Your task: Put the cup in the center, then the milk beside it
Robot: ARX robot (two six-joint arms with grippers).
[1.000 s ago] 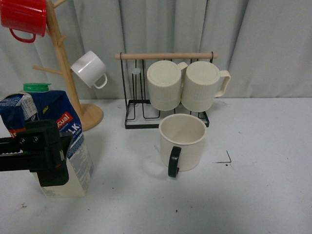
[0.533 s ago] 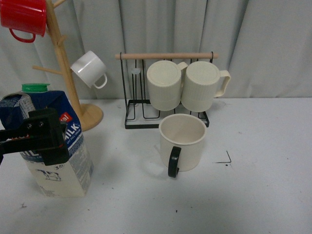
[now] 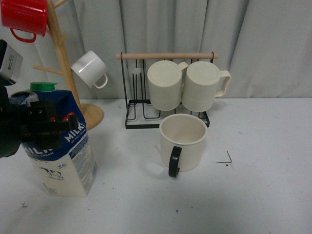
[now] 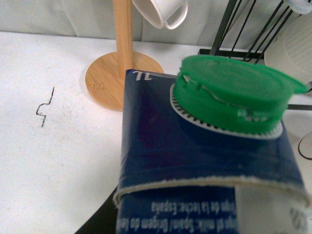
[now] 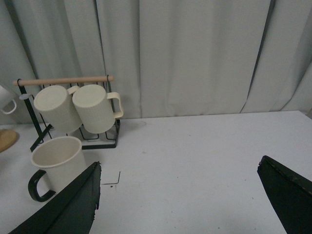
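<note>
Dark blue top, white lettering and red label on milk (image 3: pixel 61 156) — cream base with small cow drawing, green cap (image 4: pixel 234 95). Plain cream cup (image 3: pixel 184 141), black handle (image 3: pixel 174 162). Two ribbed cream mugs (image 3: pixel 165 84), red mug (image 3: pixel 23 17), small white cup (image 3: pixel 90 69) — white desk (image 3: pixel 263 185) with black corner mark (image 3: pixel 225 159), pale grey curtain (image 3: pixel 273 44).

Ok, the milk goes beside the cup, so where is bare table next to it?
Bare white tabletop lies right of the wide cream mug with the black handle, past the black corner mark, and also between mug and blue milk carton. Behind the mug the black wire rack crowds it.
</note>
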